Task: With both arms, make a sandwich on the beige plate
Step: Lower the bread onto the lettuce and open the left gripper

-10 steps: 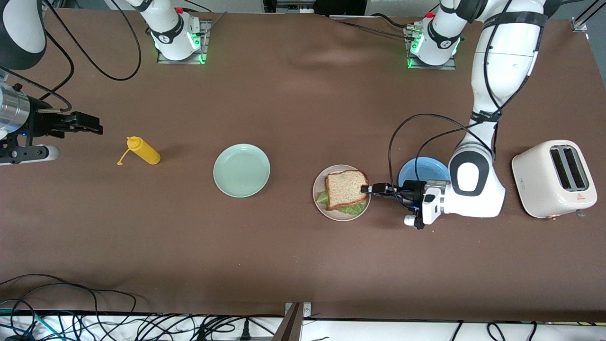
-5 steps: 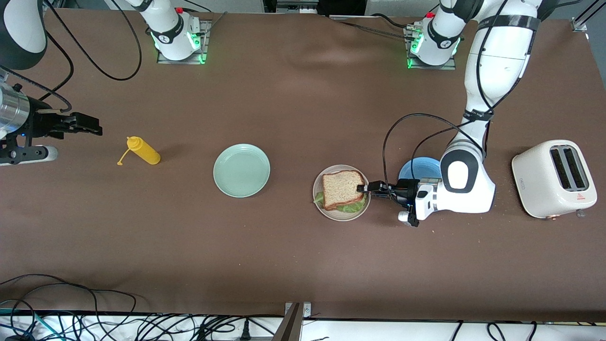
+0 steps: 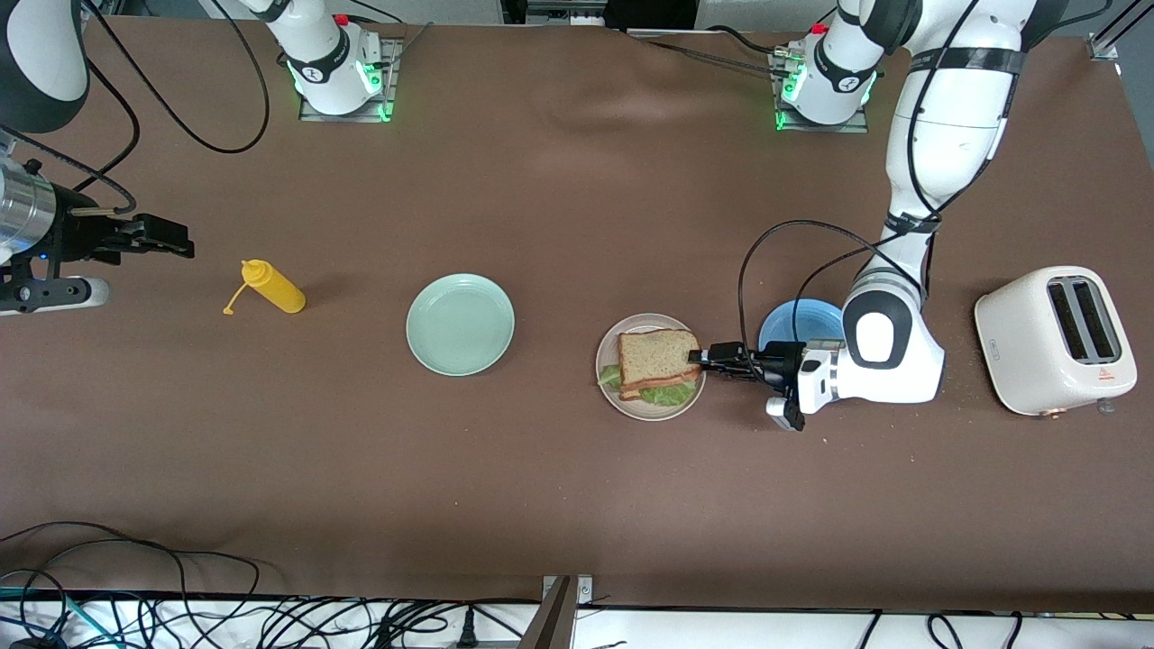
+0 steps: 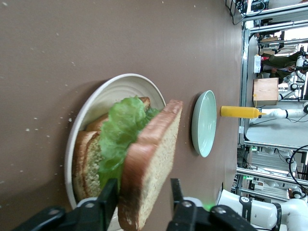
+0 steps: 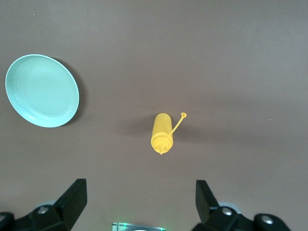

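Two arms in frame. The left gripper sits at the edge of the beige plate, on the side toward the left arm's end of the table, fingers straddling the top slice of the sandwich. In the left wrist view the fingers stand just apart from the crust on both sides, so the claw reads as released, not clamping. The sandwich is on the beige plate: bottom slice flat on the plate, lettuce on it and sticking out at the plate's camera-side edge, top slice over that. In the left wrist view the top slice looks tilted, with its gripper-side edge between the fingers; whether it rests fully on the lettuce I can't tell. The blue plate is just beside the beige plate toward the left arm's end, partly hidden by the left arm. The toaster is farther along toward that end. The mint-green plate sits toward the right arm's end, well apart from the beige one. The yellow squeeze bottle stands upright with its cap hanging loose, farther toward that end. The right gripper waits above the table near the bottle, jaws spread wide, holding nothing.
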Available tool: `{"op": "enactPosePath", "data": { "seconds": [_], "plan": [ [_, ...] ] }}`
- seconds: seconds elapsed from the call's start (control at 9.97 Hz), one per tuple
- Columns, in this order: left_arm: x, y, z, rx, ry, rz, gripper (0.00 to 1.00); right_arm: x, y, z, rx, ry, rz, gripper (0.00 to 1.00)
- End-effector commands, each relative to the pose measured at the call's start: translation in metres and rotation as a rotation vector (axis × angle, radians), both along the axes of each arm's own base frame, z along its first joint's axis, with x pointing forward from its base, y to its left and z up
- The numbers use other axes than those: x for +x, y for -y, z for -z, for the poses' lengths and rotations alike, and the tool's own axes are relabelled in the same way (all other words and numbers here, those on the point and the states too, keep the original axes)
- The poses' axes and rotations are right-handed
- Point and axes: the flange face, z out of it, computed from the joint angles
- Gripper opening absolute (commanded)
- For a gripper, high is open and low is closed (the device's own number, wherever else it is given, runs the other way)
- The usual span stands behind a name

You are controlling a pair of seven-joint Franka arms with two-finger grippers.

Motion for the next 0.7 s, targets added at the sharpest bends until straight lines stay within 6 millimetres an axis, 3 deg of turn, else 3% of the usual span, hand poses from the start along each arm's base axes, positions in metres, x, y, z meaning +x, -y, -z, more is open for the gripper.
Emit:
{"op": "enactPosePath", "data": {
  "seconds": [0.0,0.2,0.6],
  "plan": [
    [0.004,-0.008,-0.005,0.01,0.018,-0.002,1.0,-0.008,0.002,-0.005,-0.013,0.005,0.001,1.0],
    [0.015,-0.037,-0.021,0.083,0.027,-0.011,1.0,-0.008,0.002,-0.005,-0.013,0.005,0.001,1.0],
    [0.03,-0.098,-0.096,0.385,0.008,-0.005,1.0,-0.008,0.002,-0.005,-0.013,0.005,0.001,1.0]
  ]
}}
